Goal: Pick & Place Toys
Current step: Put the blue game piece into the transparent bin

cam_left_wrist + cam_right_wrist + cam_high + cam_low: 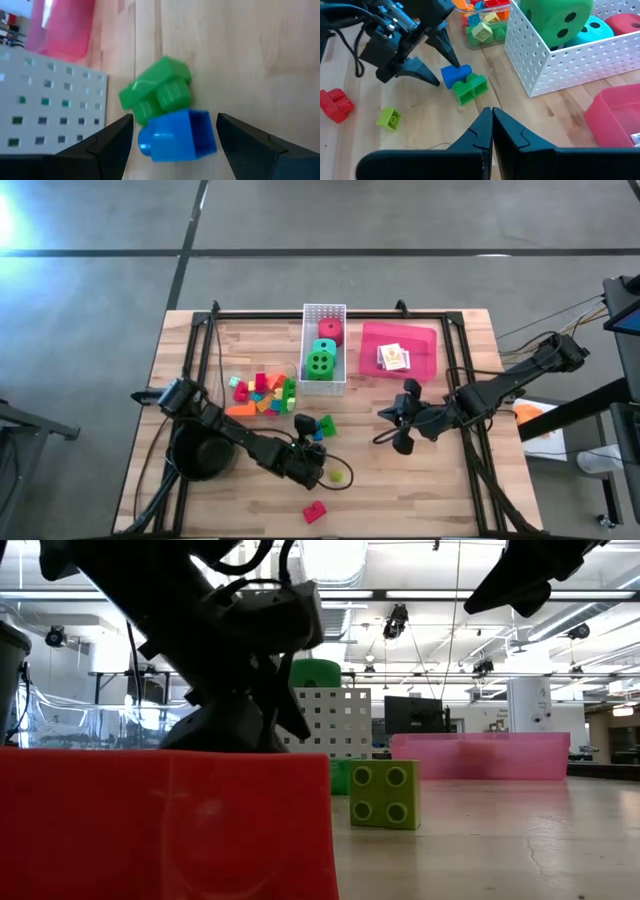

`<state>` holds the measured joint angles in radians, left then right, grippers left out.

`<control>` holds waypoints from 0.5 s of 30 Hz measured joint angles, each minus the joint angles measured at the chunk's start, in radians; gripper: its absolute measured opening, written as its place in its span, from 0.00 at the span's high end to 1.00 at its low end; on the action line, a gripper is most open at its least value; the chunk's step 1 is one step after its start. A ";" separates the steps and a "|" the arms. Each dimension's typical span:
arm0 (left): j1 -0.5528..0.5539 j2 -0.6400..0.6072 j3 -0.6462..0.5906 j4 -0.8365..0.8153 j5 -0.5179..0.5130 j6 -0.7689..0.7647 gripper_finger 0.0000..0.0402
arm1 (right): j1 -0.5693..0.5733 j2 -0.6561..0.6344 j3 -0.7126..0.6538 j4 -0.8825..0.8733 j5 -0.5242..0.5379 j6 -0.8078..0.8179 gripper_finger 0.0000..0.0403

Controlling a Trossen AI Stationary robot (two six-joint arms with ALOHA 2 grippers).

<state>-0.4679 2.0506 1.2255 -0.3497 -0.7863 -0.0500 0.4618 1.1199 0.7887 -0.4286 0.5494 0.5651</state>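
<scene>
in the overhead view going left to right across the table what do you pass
black pot → brick pile → white basket → pink tray

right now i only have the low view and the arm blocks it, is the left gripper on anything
observer: no. the left gripper is open, with its fingers on either side of a blue brick on the table.
operator: anything touching that brick
observer: a green brick lies against it, on the side toward the white basket.
operator: and the right arm
observer: the right gripper is shut and empty, over the table near the pink tray.
</scene>
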 joint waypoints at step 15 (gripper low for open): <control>0.020 0.003 -0.001 -0.055 0.016 -0.062 0.29 | 0.000 0.001 0.000 0.005 0.001 0.000 0.98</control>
<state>-0.4476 2.0532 1.2247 -0.4050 -0.7701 -0.1117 0.4618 1.1206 0.7887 -0.4235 0.5503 0.5648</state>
